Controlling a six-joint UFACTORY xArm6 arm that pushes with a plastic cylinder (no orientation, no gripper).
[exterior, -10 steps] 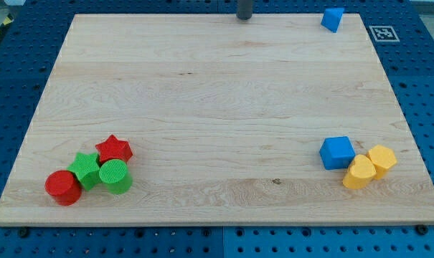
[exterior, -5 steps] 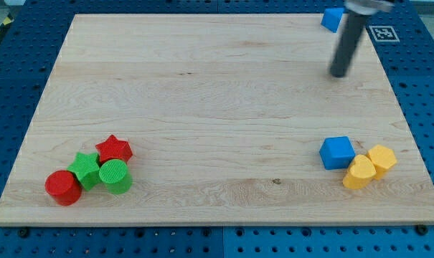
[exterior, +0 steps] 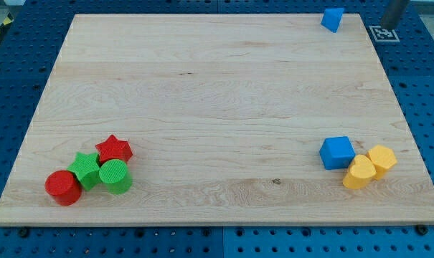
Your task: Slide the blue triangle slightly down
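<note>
Blue triangle block point(exterior: 333, 19): at 1 o'clock on pale wooden counter point(exterior: 217, 93).
My tip point(exterior: 393, 24): off-counter, at 3 o'clock of triangle, apart.
Hand: visible at top right; state cannot be told.

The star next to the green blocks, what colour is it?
Red. The star shows clearly in the camera view, near the board's bottom left.

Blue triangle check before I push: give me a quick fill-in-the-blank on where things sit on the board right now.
1. The blue triangle sits near the view's top ____ corner of the board.
2. My tip is to the view's ____ of the blue triangle, not touching it.
3. The blue cube touches a ____ block at the view's lower right.
4. The red star belongs to the cluster at the view's bottom ____.

Missing words: right; right; yellow; left
</note>
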